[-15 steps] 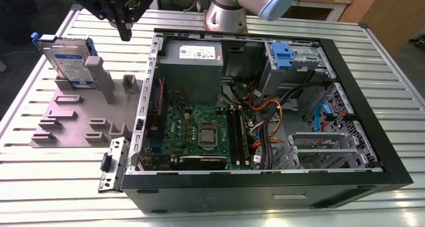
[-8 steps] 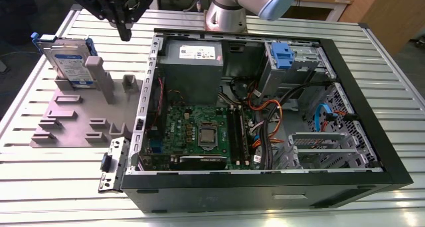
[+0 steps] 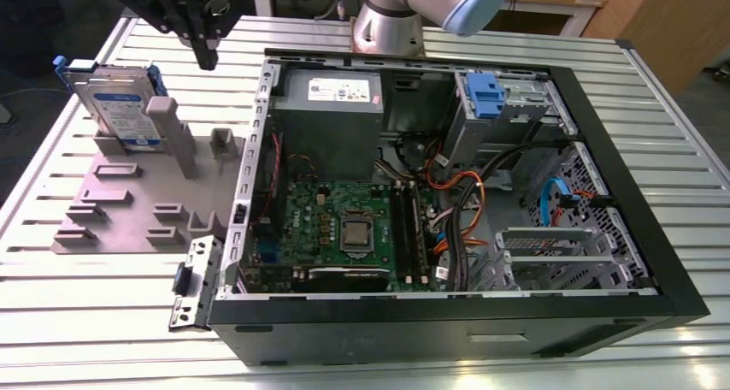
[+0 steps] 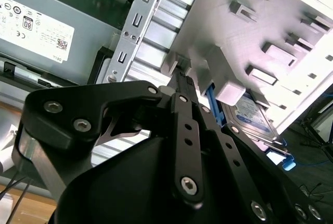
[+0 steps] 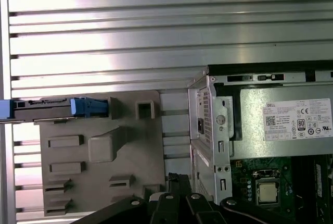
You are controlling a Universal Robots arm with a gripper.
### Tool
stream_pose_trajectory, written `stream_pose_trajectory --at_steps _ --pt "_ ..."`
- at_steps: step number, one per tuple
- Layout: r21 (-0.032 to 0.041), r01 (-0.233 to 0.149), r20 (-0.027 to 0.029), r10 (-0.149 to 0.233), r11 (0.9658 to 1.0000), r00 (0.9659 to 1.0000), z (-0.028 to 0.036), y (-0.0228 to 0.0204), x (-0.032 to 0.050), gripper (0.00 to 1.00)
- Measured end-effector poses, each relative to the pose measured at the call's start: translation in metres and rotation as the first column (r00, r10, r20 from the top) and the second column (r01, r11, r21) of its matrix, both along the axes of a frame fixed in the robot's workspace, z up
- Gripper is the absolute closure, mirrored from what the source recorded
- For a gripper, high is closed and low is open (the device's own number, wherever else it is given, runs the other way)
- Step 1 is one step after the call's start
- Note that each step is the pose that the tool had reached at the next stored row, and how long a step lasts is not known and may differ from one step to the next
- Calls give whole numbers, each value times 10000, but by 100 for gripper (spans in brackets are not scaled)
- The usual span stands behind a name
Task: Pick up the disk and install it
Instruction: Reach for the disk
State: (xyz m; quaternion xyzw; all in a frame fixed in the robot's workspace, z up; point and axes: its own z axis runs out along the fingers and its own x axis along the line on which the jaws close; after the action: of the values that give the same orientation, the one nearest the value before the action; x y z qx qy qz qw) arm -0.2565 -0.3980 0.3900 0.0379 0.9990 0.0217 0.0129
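The disk point(image 3: 118, 108) stands upright on its edge in a slot of the grey holder plate point(image 3: 126, 210) at the exterior view's left; it is silver-grey with a white-and-blue label and a blue frame. The second wrist view shows the disk point(image 4: 251, 115) behind a grey post, and the first wrist view shows the disk point(image 5: 52, 108) edge-on. My gripper point(image 3: 207, 58) hangs above the gap between the holder and the computer case, to the disk's right and apart from it. Its black fingers point(image 4: 183, 95) lie together, shut on nothing. The fingertips point(image 5: 174, 182) point down over the holder's edge.
The open computer case point(image 3: 638, 270) lies on the slatted metal table point(image 3: 103, 322). Inside are a grey power supply point(image 3: 331, 108), a motherboard point(image 3: 342, 227), cables, and a metal drive cage with a blue latch point(image 3: 485, 95). Grey posts point(image 3: 166, 138) rise from the holder.
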Motion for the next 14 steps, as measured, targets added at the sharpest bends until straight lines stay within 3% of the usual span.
stream_pose_trajectory --at_steps 14 --pt "0 0 0 0 10000 10000 -4 8 -63 89"
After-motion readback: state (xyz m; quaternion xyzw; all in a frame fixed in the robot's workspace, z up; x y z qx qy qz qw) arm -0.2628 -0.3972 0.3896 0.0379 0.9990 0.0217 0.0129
